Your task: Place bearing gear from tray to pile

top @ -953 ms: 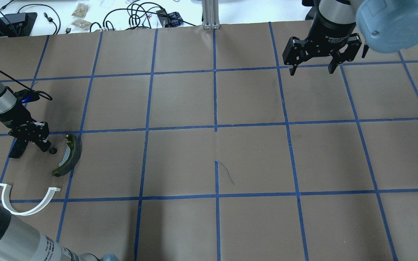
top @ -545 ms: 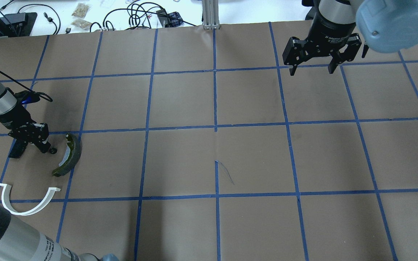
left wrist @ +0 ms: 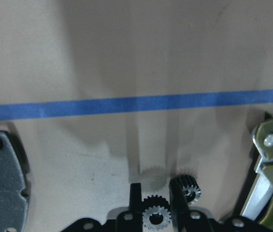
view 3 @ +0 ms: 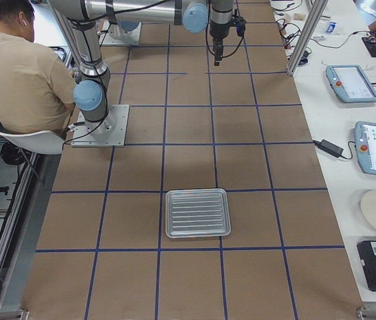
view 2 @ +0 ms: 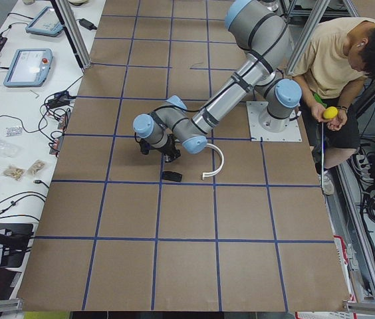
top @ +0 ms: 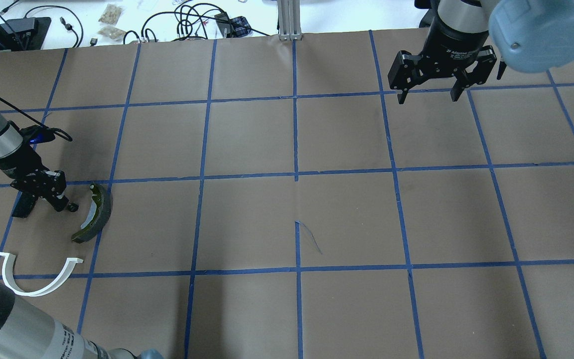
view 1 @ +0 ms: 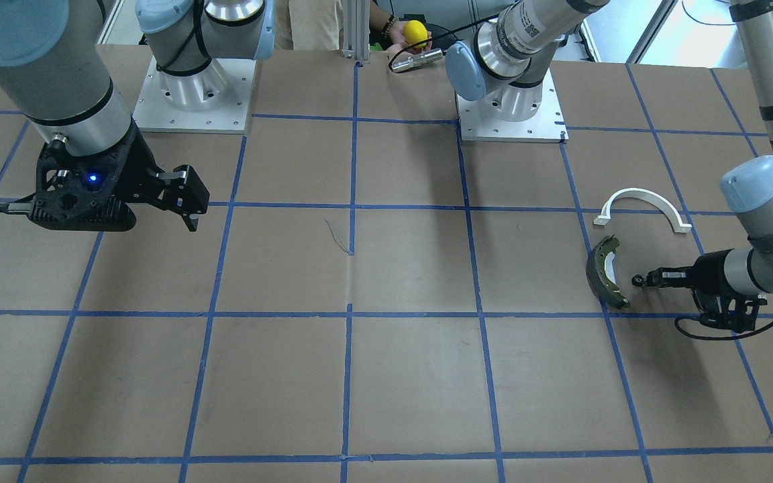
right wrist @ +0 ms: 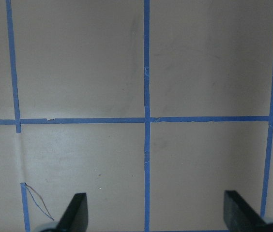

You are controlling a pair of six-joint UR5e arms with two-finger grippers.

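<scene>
Bearing gear: pinched between the two fingers of the left gripper, low over the brown paper and already in among the pile. I cannot tell whether it touches the paper.
Second toothed wheel: just outside one finger. It may be part of the same piece, but the frames do not settle it.
Risk, release: if the gear is off the paper when the fingers part, it could land on its teeth and roll away from the pile.
Risk, snag: the outer wheel sits against the finger, so a retreating finger could catch it and drag the piece along.
Brake shoe: just beside the gripper. A sideways retreat could knock it.
Brake pad: near on the other side, with the same hazard.
White arch: near, but apart from the gripper.
Tray: bare and ribbed, well apart at the table's other end.
Right gripper: fingers spread wide, holding nothing, hovering over the far side of the table.
Left wrist view: the only one to show the gear's teeth, the grip and the second wheel up close.
Overhead view: reduces the second wheel to a dark dot at the fingertips, but lays out the whole pile.
Right side view: shows the tray whole, where the overhead view catches only a corner.
</scene>
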